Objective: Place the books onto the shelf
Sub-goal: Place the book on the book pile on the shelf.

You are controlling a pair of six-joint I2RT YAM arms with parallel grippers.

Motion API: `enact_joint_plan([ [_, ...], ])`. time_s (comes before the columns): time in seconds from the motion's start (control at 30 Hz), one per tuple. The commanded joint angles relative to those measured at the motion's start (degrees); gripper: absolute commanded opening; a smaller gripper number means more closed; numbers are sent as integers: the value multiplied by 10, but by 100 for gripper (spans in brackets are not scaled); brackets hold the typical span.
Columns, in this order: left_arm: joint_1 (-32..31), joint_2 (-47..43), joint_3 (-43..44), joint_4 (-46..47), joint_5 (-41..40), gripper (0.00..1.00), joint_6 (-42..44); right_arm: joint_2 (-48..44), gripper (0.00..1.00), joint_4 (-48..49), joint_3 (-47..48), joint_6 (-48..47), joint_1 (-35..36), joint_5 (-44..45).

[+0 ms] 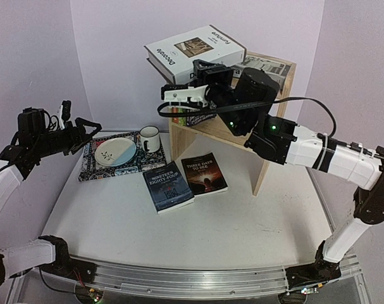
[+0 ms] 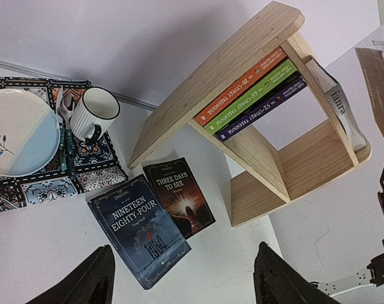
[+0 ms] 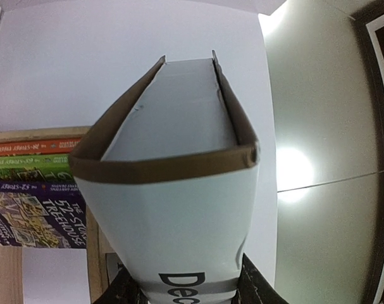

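The light pine open shelf (image 1: 201, 136) is standing at upper centre of the overhead frame. The thick white "Decorate" book (image 1: 195, 50) is hanging tilted just above the shelf's top, cover facing up and long axis seemingly running lower left to upper right. The right gripper (image 3: 185, 285) is clamping across its thickness, so the shelf is lying directly beneath the load. The dark blue paperback (image 1: 168, 185) and the black paperback (image 1: 204, 174) are lying flat at frame centre, probably nearer the left gripper (image 1: 84, 130), which is gaping empty.
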Motion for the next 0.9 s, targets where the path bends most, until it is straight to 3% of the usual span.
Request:
enact_joint_plan([
  [0.0, -1, -10, 3, 5, 14, 76, 11, 19, 10, 50, 75, -26, -24, 88],
  [0.27, -1, -15, 0, 5, 17, 76, 7, 40, 11, 45, 121, -15, -79, 141],
  [0.4, -1, -19, -3, 5, 16, 76, 9, 44, 14, -7, 138, 17, -109, 161],
  [0.87, -1, -8, -7, 5, 15, 77, 21, 69, 20, -49, 163, 71, -177, 166],
])
